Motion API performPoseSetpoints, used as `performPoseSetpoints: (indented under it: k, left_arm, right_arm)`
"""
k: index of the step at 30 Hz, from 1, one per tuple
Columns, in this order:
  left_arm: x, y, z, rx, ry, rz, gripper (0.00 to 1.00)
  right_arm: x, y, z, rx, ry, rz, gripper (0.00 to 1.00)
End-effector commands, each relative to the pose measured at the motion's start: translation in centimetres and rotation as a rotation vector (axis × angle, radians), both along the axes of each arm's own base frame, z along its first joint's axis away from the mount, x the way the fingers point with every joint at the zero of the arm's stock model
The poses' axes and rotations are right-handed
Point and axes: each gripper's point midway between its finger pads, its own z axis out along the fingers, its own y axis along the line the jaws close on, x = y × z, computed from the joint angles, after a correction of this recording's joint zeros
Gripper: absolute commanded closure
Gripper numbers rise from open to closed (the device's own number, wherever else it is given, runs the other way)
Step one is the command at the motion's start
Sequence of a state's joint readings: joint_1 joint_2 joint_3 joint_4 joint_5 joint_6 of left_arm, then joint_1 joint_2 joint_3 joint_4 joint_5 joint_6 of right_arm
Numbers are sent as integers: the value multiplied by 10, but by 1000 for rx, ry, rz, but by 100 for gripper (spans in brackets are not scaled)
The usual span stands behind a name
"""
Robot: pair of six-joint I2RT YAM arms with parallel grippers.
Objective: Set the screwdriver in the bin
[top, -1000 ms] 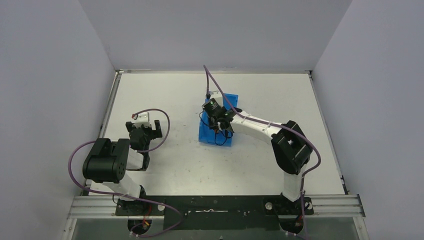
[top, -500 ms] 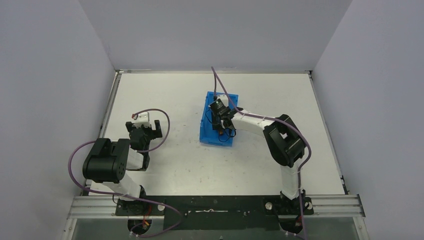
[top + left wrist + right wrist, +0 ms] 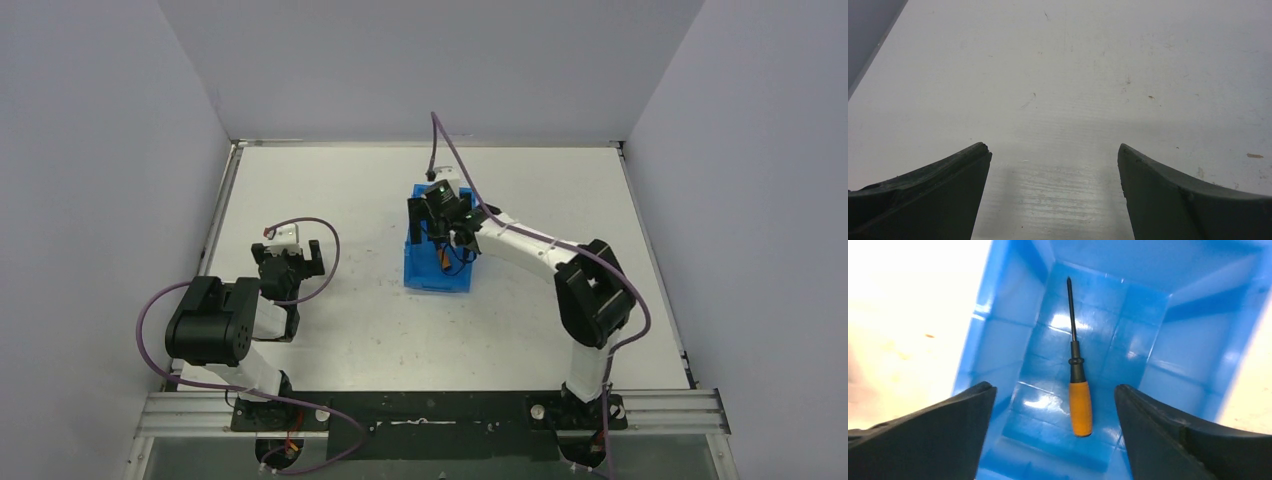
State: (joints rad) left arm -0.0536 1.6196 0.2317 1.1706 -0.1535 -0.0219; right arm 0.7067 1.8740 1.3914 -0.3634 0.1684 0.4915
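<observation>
The small screwdriver (image 3: 1077, 370), with its thin black shaft and short orange plastic handle, lies flat on the floor of the rectangular bright blue plastic bin (image 3: 1008, 315). Its tip points toward the wall farthest from the wrist camera, and nothing is touching it. From above, the orange handle (image 3: 445, 262) shows inside the bin (image 3: 425, 278), near its near end.

The release is what has just changed. 1 second ago the right gripper hung over the bin with only a bit of orange showing below it. Now the right gripper (image 3: 1053, 387) is spread wide, with 1 dark finger on each side of the wrist view and nothing pinched between them. It hovers above the far half of the bin (image 3: 437, 212). I judge the task essentially done, with only the arm's withdrawal left.

The left gripper (image 3: 1053, 150) has not moved. It is spread and empty over the bare white table (image 3: 1098, 60), well to the left of the bin (image 3: 300, 255).

No brand, label or writing can be read on the screwdriver, bin or arms.
</observation>
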Motion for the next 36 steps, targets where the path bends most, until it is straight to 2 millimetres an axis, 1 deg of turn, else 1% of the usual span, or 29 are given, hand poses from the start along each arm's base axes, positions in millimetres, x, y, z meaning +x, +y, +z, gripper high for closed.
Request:
performPoseSetpoints:
  k: [1, 4, 6, 9, 10, 11, 13, 16, 17, 21, 25, 30, 34, 36]
  left_arm:
    - [11, -2, 20, -10, -70, 1, 3]
    - [11, -2, 20, -9, -71, 1, 3]
    - [11, -2, 20, -9, -70, 1, 3]
    - [11, -2, 20, -11, -70, 0, 3]
    - [11, -2, 20, -10, -70, 0, 3]
    - [11, -2, 20, -10, -71, 0, 3]
    - [11, -2, 20, -10, -70, 1, 3]
    - [11, -2, 20, -11, -71, 1, 3]
    - [11, -2, 20, -11, -70, 0, 3]
    - [11, -2, 20, -10, -71, 1, 3]
    - [11, -2, 20, -11, -71, 1, 3]
    - [11, -2, 20, -10, -71, 1, 3]
    - [11, -2, 20, -11, -72, 1, 3]
    - [11, -2, 20, -11, -71, 1, 3]
  right_arm:
    - [9, -11, 112, 105, -239, -12, 0]
    - [1, -28, 145, 135, -326, -15, 0]
    - [-4, -42, 163, 151, -390, -24, 0]
    - [-10, -80, 176, 131, -475, -108, 0]
    - [-11, -97, 172, 107, -496, -145, 0]
    - [-13, -112, 178, 97, -527, -184, 0]
    - [-18, -142, 168, 59, -582, -248, 0]
    - [-28, -174, 165, 55, -667, -280, 0]
    - [-31, -184, 159, 46, -686, -285, 0]
    - [-41, -221, 130, 4, -757, -330, 0]
    - [-53, -249, 94, -47, -823, -364, 0]
    - [-65, -264, 63, -89, -867, -366, 0]
    - [-66, -269, 49, -153, -855, -350, 0]
    - [-67, -267, 44, -158, -854, -330, 0]
